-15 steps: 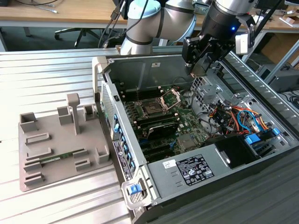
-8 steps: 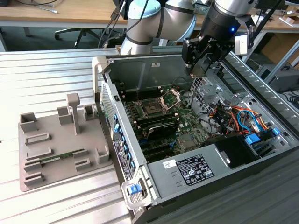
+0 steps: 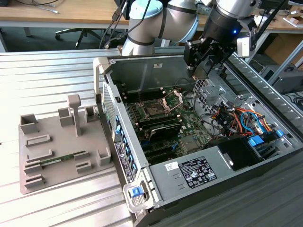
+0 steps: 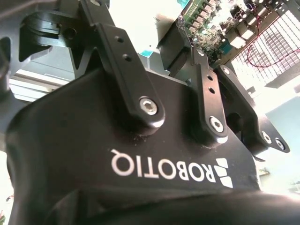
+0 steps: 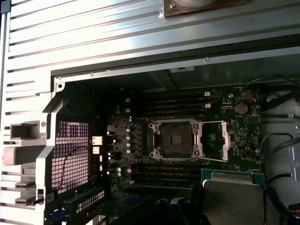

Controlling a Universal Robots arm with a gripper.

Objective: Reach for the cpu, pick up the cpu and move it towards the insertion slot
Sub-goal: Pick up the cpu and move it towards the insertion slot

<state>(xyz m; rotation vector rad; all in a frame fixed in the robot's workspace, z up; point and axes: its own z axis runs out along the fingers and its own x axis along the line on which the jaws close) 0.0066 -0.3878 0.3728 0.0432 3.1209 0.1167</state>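
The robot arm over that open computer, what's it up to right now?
The gripper hangs over the open computer case, holding the cpu. In the first wrist view the chip sits close beside the insertion slot, whose metal frame is flipped open and which is still bare. The chip has not reached it. A grey parts tray sits at the exterior view's left.

The arm [image 3: 161, 21] reaches in from the far side, wrist bent downward. Its gripper [image 3: 204, 71] hangs above the open case, fingers [image 4: 129, 70] closed on the cpu [image 5: 233, 197].
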